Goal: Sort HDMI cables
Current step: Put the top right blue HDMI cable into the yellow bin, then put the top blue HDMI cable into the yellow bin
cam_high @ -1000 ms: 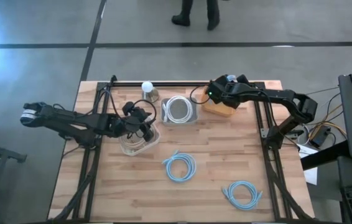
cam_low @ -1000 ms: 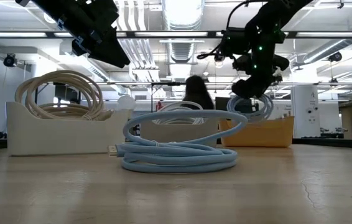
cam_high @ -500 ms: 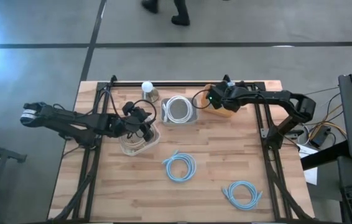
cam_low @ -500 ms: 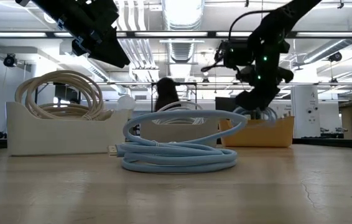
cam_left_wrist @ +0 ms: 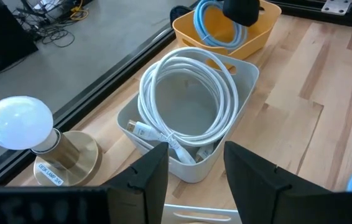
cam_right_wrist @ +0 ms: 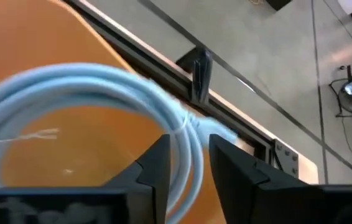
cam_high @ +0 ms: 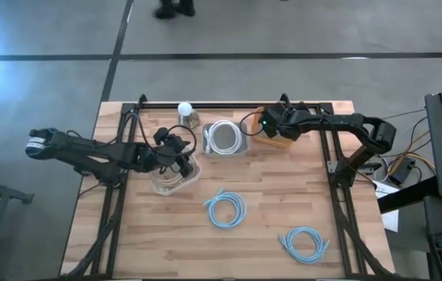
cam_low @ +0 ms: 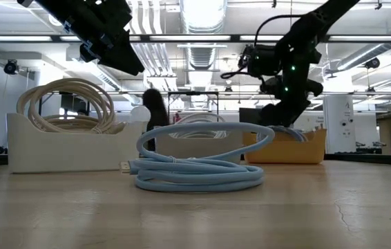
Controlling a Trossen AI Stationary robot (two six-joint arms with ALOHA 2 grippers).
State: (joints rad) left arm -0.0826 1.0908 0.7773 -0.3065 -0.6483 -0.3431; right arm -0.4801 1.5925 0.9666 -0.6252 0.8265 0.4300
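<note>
My right gripper (cam_right_wrist: pixel 185 149) is low over the orange bin (cam_high: pixel 277 137) at the table's far side, opening around a light blue HDMI cable coil (cam_right_wrist: pixel 58 81) that has sunk into the bin. My left gripper (cam_left_wrist: pixel 194 155) is open and hovers above the white bin (cam_high: pixel 176 178), which holds beige coils (cam_low: pixel 64 104). A white coil (cam_left_wrist: pixel 188 99) lies in the grey bin (cam_high: pixel 225 139). Two more light blue coils (cam_high: pixel 225 209) (cam_high: pixel 304 242) lie flat on the table. My right gripper is letting go of the light blue coil's bundled strands (cam_right_wrist: pixel 187 127) between its two fingers, coming from above and slanting down into the orange bin. The rest of the loop (cam_right_wrist: pixel 14 99) spreads away from the fingers inside the bin; whether it rests on the floor I cannot tell.
A light bulb on a brass base (cam_left_wrist: pixel 20 124) stands by the far edge, beside the grey bin. The three bins stand in a row across the far half. The near half holds only the two blue coils. A person (cam_high: pixel 172 9) walks on the floor beyond the table.
My right gripper has moved down and a little toward the table's left and near edge. The light blue coil, which hung below it above the orange bin's rim, has dropped into that bin. The person in the background has walked leftward.
</note>
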